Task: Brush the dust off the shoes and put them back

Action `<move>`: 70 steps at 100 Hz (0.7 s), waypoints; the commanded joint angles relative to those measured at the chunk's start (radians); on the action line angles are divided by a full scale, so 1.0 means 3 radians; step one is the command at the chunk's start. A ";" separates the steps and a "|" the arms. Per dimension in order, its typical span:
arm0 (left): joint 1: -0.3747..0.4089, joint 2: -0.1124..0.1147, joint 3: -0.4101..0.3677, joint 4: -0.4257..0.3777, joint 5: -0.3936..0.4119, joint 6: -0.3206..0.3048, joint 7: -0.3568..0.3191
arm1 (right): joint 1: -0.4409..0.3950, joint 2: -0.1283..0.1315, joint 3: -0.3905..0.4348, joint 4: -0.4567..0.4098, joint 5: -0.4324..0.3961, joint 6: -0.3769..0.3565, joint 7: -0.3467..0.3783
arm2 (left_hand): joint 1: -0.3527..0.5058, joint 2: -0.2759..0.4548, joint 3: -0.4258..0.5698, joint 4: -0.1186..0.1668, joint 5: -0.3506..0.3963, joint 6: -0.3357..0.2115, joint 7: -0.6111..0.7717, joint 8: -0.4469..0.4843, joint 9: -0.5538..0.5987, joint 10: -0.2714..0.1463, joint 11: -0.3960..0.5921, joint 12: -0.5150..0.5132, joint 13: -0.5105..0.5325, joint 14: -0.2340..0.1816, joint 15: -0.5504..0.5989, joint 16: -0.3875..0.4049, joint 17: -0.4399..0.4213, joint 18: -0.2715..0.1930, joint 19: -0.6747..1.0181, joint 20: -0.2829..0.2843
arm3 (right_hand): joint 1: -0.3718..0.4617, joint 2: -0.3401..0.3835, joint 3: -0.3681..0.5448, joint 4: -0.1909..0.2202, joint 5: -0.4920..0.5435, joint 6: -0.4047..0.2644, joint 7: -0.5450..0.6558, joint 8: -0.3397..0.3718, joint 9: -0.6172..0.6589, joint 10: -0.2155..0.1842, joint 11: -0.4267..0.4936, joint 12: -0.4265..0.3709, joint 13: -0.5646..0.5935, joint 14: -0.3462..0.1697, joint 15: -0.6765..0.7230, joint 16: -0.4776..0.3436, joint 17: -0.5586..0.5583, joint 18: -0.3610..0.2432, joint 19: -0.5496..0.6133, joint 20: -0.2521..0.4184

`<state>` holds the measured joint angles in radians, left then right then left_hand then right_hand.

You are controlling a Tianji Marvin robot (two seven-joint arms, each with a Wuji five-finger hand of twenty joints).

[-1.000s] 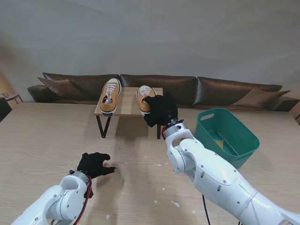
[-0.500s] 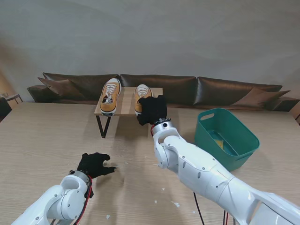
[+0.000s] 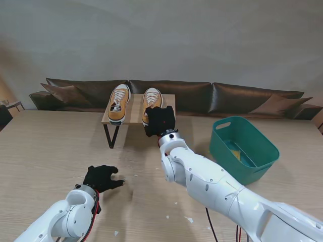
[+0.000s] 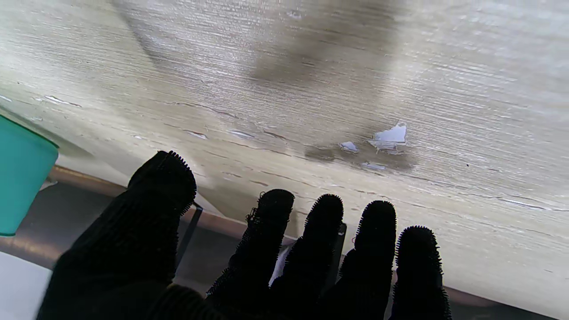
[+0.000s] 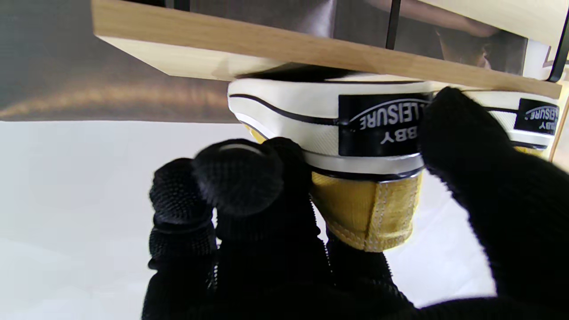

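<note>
Right hand (image 3: 160,121) around shoe (image 3: 151,99) heel

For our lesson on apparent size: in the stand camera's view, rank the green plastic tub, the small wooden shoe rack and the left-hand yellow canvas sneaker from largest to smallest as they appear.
1. Green plastic tub, though it is nearer the camera.
2. Small wooden shoe rack.
3. Left-hand yellow canvas sneaker.

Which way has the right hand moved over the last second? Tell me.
Yes. The right hand, gripping the right shoe, slid toward the robot's left along the small rack, away from the green tub.
</note>
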<state>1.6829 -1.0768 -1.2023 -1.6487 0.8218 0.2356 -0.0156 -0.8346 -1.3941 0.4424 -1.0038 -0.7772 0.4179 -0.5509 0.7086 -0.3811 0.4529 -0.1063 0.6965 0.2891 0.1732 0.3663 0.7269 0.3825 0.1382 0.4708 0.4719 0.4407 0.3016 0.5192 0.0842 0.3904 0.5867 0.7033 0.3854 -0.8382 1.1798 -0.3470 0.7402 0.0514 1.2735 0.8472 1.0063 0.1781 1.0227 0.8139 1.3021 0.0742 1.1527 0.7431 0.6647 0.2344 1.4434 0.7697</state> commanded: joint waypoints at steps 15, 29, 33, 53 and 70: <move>0.0011 -0.0021 0.0013 0.0005 -0.0037 0.0012 -0.0045 | -0.0015 0.0062 0.0009 -0.0156 -0.0040 0.0125 0.0215 | 0.0050 0.0126 -0.0044 0.0080 -0.0040 0.0002 -0.0029 -0.0005 -0.0043 0.0036 -0.0024 -0.0026 -0.0015 0.0043 -0.0055 0.0002 -0.0050 0.0023 -0.0120 0.0068 | -0.0008 0.0245 0.0071 0.0598 -0.0590 0.0449 -0.0365 -0.0121 -0.0674 -0.0184 -0.0160 -0.0287 -0.0267 0.0032 -0.0035 -0.0060 0.0196 0.0129 0.0144 -0.0019; 0.0002 -0.0021 0.0017 0.0019 -0.0047 -0.0001 -0.0043 | -0.0025 0.0100 0.0018 -0.0233 -0.0080 0.0203 0.0303 | 0.0049 0.0127 -0.0046 0.0079 -0.0042 0.0001 -0.0030 -0.0005 -0.0043 0.0038 -0.0024 -0.0025 -0.0016 0.0038 -0.0055 0.0003 -0.0047 0.0025 -0.0123 0.0074 | -0.0091 0.0293 -0.0038 0.0576 -0.0981 0.0529 -0.0730 -0.0239 -0.0946 -0.0142 -0.0189 -0.0342 -0.0511 0.0109 -0.0103 -0.0091 -0.0005 0.0167 0.0095 -0.0019; 0.0000 -0.0021 0.0017 0.0022 -0.0048 -0.0005 -0.0042 | -0.0036 0.0110 0.0033 -0.0264 -0.0083 0.0228 0.0321 | 0.0048 0.0130 -0.0047 0.0080 -0.0033 -0.0002 -0.0026 -0.0004 -0.0045 0.0030 -0.0024 -0.0025 -0.0014 0.0032 -0.0054 0.0003 -0.0046 0.0022 -0.0124 0.0076 | -0.0111 0.0302 -0.0066 0.0574 -0.1088 0.0573 -0.0799 -0.0271 -0.1023 -0.0131 -0.0193 -0.0350 -0.0575 0.0132 -0.0122 -0.0098 -0.0049 0.0175 0.0084 -0.0017; -0.0012 -0.0022 0.0019 0.0048 -0.0057 -0.0041 -0.0030 | -0.0090 0.0205 0.0106 -0.0454 -0.0149 0.0237 0.0441 | 0.0048 0.0125 -0.0046 0.0081 -0.0037 -0.0004 -0.0028 -0.0005 -0.0042 0.0038 -0.0023 -0.0024 -0.0017 0.0038 -0.0056 0.0003 -0.0044 0.0024 -0.0136 0.0083 | -0.0257 0.0293 -0.0221 0.0583 -0.1467 0.0644 -0.1369 -0.0745 -0.1202 -0.0093 -0.0334 -0.0479 -0.0758 0.0215 -0.0176 -0.0122 -0.0197 0.0205 0.0025 0.0022; -0.0031 -0.0023 0.0015 0.0067 -0.0063 -0.0093 -0.0015 | -0.0191 0.0296 0.0252 -0.0662 -0.0182 0.0174 0.0495 | 0.0049 0.0122 -0.0047 0.0080 -0.0038 -0.0002 -0.0028 -0.0005 -0.0043 0.0033 -0.0024 -0.0025 -0.0029 0.0049 -0.0063 0.0000 -0.0046 0.0026 -0.0149 0.0086 | -0.0521 0.0499 -0.0529 0.0590 -0.1542 0.0484 -0.1484 -0.0972 -0.1342 -0.0092 -0.0421 -0.0519 -0.0920 0.0249 -0.0234 -0.0097 -0.0311 0.0207 -0.0048 0.0068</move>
<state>1.6755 -1.0780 -1.1965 -1.6285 0.8065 0.2153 -0.0059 -0.8782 -1.3166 0.5060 -1.1817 -0.8252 0.4843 -0.4079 0.7086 -0.3811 0.4529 -0.1063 0.6965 0.2891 0.1732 0.3665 0.7269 0.3825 0.1381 0.4708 0.4719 0.4406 0.3016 0.5192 0.0842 0.3904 0.5646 0.7149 0.2704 -0.7183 1.0599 -0.2038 0.3208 0.2088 0.8442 0.5783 0.6467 0.1537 0.9073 0.6705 1.0491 0.1291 1.0904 0.7131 0.6647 0.2611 1.4434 0.7702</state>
